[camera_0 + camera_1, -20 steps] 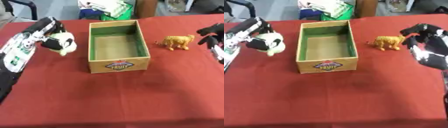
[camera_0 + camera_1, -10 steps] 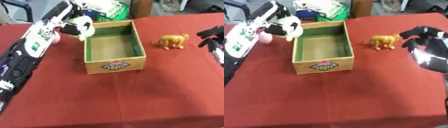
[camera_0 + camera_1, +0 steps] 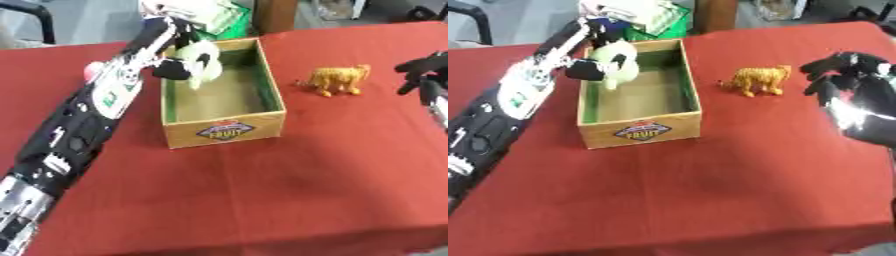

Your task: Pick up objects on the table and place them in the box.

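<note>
Over the box [image 3: 223, 125], left hand [image 3: 171, 32] fingers curl round soft, light cow plush [image 3: 194, 65]; right hand [image 3: 846, 75] fingers curled, empty

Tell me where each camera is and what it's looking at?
Left eye view: in the robot's head, looking down at the red table; left arm fills the left side, right hand at the right edge.
Right eye view: beside it, same aim; right hand bigger.
Both show the left hand holding the pale toy over the box, and the tiger toy.
</note>
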Controlling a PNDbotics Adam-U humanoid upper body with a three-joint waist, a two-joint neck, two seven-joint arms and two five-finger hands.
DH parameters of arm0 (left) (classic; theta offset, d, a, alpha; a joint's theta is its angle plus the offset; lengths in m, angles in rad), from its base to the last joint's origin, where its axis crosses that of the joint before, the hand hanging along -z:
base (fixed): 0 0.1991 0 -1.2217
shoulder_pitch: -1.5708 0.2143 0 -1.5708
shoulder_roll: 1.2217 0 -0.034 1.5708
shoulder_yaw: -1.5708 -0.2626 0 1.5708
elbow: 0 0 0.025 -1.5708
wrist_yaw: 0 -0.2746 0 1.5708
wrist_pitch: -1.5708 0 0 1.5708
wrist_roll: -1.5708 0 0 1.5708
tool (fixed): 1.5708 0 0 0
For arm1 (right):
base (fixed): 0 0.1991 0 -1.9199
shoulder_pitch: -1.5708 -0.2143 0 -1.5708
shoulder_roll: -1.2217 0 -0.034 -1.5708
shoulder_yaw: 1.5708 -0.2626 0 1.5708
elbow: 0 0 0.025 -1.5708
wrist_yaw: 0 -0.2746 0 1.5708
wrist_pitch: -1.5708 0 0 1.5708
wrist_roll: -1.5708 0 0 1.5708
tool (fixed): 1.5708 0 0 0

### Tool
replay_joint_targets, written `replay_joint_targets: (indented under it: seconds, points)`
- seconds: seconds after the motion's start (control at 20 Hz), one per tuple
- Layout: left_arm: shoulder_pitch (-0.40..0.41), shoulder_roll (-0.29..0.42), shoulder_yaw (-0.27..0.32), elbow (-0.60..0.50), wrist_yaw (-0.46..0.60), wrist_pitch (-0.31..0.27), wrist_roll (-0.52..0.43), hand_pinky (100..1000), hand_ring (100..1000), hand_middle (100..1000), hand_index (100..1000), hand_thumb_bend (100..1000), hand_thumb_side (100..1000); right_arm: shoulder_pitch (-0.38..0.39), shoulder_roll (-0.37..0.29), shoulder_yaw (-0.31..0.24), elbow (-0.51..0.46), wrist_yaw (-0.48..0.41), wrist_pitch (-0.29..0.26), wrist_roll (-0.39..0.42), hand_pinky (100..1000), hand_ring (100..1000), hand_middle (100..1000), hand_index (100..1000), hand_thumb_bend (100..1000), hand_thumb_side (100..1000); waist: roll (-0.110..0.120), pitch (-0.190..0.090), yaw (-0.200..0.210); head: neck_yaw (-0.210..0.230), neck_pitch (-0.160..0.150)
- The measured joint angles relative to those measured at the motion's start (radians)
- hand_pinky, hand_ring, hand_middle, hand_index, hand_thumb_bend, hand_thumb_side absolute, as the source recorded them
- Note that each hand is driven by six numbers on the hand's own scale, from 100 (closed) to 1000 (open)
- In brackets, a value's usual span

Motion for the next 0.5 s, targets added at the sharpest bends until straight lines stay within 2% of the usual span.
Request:
replay_joint_targets:
  seconds: [0.05,0.1,0.2,0.3,0.35,0.4,0.45,0.5]
  points:
    - [0.005,-0.004,0.0,0.002,0.01,-0.004,-0.011,740,763,773,862,559,597,0.0,-0.002,0.0,0.001,0.0,-0.002,-0.002,574,775,571,675,100,224,-0.001,0.0,0.004,-0.002,0.0]
    - [0.007,-0.005,0.002,0.002,0.023,-0.006,-0.024,742,768,787,868,561,625,0.0,-0.005,-0.001,0.003,0.0,-0.005,-0.004,574,775,571,676,100,225,-0.003,0.0,0.008,-0.005,0.0]
    - [0.007,-0.006,0.011,-0.004,0.053,-0.006,-0.049,742,764,777,860,545,617,-0.007,-0.013,-0.003,0.007,0.001,-0.013,-0.007,576,776,573,680,100,231,-0.004,0.0,0.011,-0.006,0.0]
    - [0.009,-0.007,0.021,-0.023,0.082,-0.004,-0.06,732,732,723,841,523,599,-0.025,-0.028,-0.002,0.017,0.002,-0.023,-0.009,579,777,583,693,106,246,-0.004,0.0,0.019,-0.009,0.0]
    - [0.013,-0.007,0.026,-0.039,0.098,-0.003,-0.059,724,712,694,831,471,470,-0.04,-0.04,-0.002,0.024,0.003,-0.031,-0.01,581,778,588,700,126,252,-0.005,0.0,0.025,-0.012,0.0]
    - [0.019,-0.007,0.029,-0.058,0.114,-0.002,-0.054,722,707,688,828,462,454,-0.058,-0.055,-0.001,0.034,0.004,-0.041,-0.012,582,778,590,701,132,254,-0.007,0.0,0.032,-0.015,0.0]
    - [0.026,-0.005,0.032,-0.08,0.129,-0.001,-0.046,702,669,631,806,388,344,-0.079,-0.073,0.001,0.047,0.005,-0.053,-0.014,587,780,608,718,169,268,-0.01,0.0,0.038,-0.019,0.0]
    - [0.036,-0.003,0.034,-0.103,0.145,0.002,-0.035,693,654,614,799,354,301,-0.101,-0.094,0.002,0.062,0.008,-0.068,-0.015,590,782,618,726,195,283,-0.012,-0.001,0.046,-0.024,0.0]
